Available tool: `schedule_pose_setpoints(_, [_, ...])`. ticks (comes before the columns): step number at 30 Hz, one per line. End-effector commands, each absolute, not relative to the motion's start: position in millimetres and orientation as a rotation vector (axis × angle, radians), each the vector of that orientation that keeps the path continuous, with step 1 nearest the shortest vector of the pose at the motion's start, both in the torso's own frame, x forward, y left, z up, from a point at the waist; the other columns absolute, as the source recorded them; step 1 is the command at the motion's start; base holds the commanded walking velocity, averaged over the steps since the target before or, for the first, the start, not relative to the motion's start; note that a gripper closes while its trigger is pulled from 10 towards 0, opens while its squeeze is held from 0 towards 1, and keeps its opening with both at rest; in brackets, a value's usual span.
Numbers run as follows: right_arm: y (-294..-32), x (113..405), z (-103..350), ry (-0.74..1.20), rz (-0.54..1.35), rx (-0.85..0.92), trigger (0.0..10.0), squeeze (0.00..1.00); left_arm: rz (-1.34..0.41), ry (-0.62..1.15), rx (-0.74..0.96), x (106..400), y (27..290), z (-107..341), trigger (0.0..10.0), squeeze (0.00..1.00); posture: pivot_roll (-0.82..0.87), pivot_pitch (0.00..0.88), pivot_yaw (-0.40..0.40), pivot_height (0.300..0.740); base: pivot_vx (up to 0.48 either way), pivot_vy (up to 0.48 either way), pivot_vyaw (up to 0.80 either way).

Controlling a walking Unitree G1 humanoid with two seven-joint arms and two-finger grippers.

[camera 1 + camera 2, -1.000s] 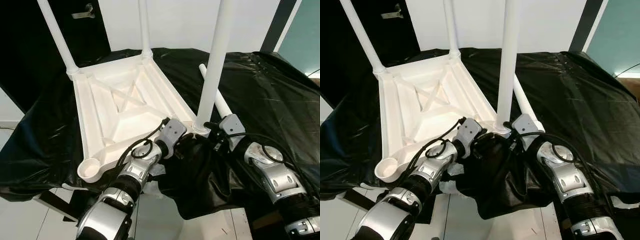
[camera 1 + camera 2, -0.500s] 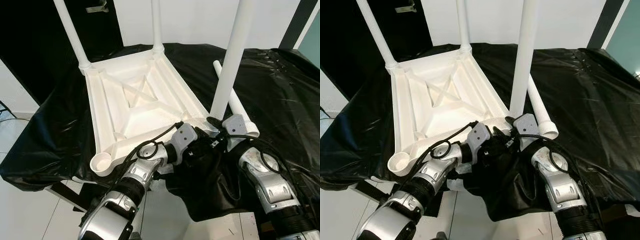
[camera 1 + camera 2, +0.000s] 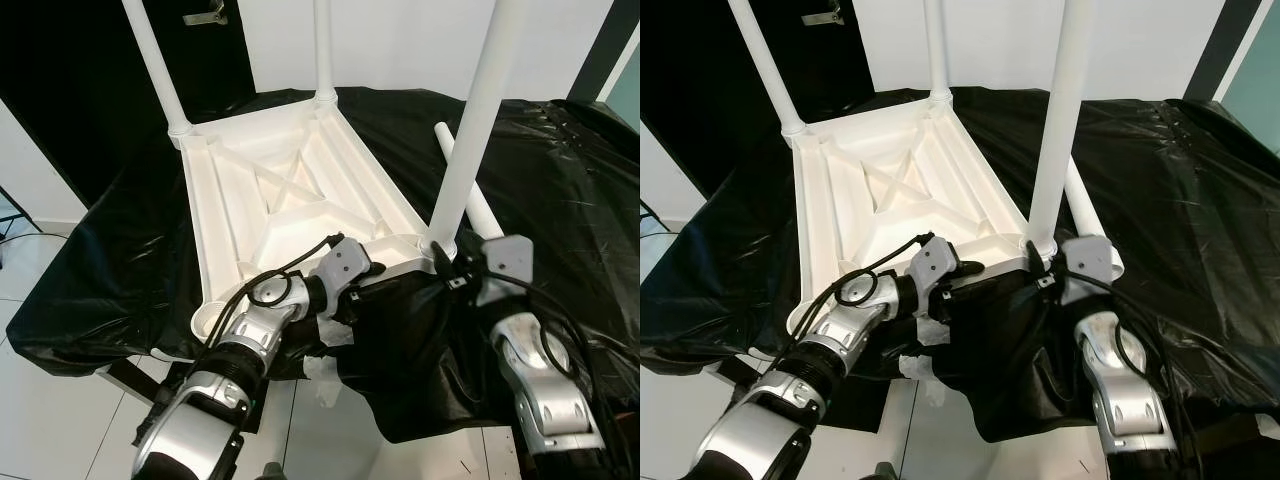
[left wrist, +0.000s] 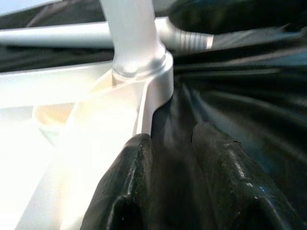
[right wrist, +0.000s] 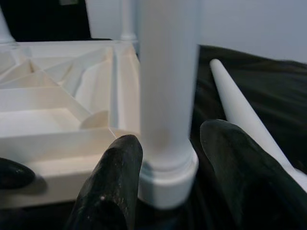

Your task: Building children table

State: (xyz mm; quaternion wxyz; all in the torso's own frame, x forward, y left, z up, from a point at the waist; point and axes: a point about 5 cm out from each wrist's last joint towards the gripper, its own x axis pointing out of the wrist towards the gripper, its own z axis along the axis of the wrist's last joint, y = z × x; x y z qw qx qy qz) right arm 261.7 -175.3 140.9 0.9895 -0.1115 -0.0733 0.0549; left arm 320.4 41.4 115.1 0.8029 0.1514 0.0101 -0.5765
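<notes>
Upside down on the black-draped desk (image 3: 560,190) lies the white children's table (image 3: 290,215), tabletop (image 3: 300,200) face-down so its corner sockets point up and legs can be dropped in from above. I take the tabletop as my landmark: two legs stand in its far corners (image 3: 155,60) (image 3: 322,45), and a third leg (image 3: 480,110) rises from its near right corner. My right end effector (image 5: 165,158) straddles the base of that third leg, its two black fingers (image 5: 112,187) set either side of the collar with a gap showing, so I read it as open around the leg, bracing rather than clamping. My left end effector (image 4: 168,163) sits at the tabletop's near edge, just short of the same corner, fingers (image 4: 129,172) parted, one against the white rim, the other over the black sheet; I judge it steadies the frame against tipping. A fourth leg (image 3: 470,195) lies loose on the sheet just beyond the tabletop's right edge, within reach. The near left socket (image 3: 205,318) looks unfilled, presumably its destination.
</notes>
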Motion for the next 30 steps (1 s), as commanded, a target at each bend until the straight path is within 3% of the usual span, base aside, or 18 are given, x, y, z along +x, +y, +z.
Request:
schedule_pose_setpoints(1, [-170.8, 259.5, 143.1, -0.156, 0.115, -0.220, 10.0, 0.00, -1.143, 0.059, 0.360, 324.4, 47.2, 107.4, 10.0, 0.00, 0.07, 0.000, 0.059, 0.740, 0.000, 0.000, 0.00])
schedule_pose_setpoints(8, [-170.1, 253.9, 144.7, -0.150, 0.111, -0.219, 10.0, 0.00, -1.181, 0.122, 0.413, 323.5, 56.7, 100.5, 10.0, 0.00, 0.06, 0.000, 0.061, 0.740, 0.000, 0.000, 0.00])
schedule_pose_setpoints(16, [-168.1, 250.8, 145.8, -0.148, 0.113, -0.222, 10.0, 0.00, -1.108, 0.240, 0.533, 331.4, 72.6, 89.4, 10.0, 0.00, 0.06, 0.000, 0.057, 0.740, 0.000, 0.000, 0.00])
schedule_pose_setpoints(17, [-166.1, 251.0, 146.3, -0.149, 0.123, -0.222, 10.0, 0.00, -1.116, 0.264, 0.545, 329.6, 71.1, 85.4, 5.6, 0.00, 0.06, 0.000, 0.056, 0.740, 0.000, 0.000, 0.00])
schedule_pose_setpoints(21, [-164.9, 251.2, 146.6, -0.150, 0.129, -0.221, 10.0, 0.00, -1.124, 0.275, 0.547, 328.2, 69.5, 83.3, 5.6, 0.00, 0.07, 0.000, 0.056, 0.740, 0.000, 0.000, 0.00])
schedule_pose_setpoints(22, [-163.9, 251.0, 146.6, -0.149, 0.133, -0.222, 10.0, 0.00, -1.154, 0.278, 0.533, 324.9, 65.6, 81.8, 1.0, 0.00, 0.07, 0.000, 0.056, 0.740, 0.000, 0.000, 0.00])
schedule_pose_setpoints(24, [-163.9, 251.0, 146.6, -0.149, 0.133, -0.222, 10.0, 0.00, -1.154, 0.278, 0.533, 324.9, 65.6, 81.8, 1.0, 0.00, 0.07, 0.000, 0.056, 0.740, 0.000, 0.000, 0.00])
schedule_pose_setpoints(25, [-163.6, 250.8, 146.5, -0.147, 0.136, -0.222, 10.0, 0.00, -1.200, 0.273, 0.500, 319.6, 56.9, 80.8, 0.0, 0.00, 0.06, 0.000, 0.056, 0.740, 0.000, 0.000, 0.00])
schedule_pose_setpoints(30, [-163.5, 250.5, 147.2, -0.142, 0.138, -0.222, 10.0, 0.00, -1.323, 0.227, 0.392, 304.8, 25.5, 84.2, 0.0, 0.00, 0.05, 0.000, 0.060, 0.740, 0.000, 0.000, 0.00])
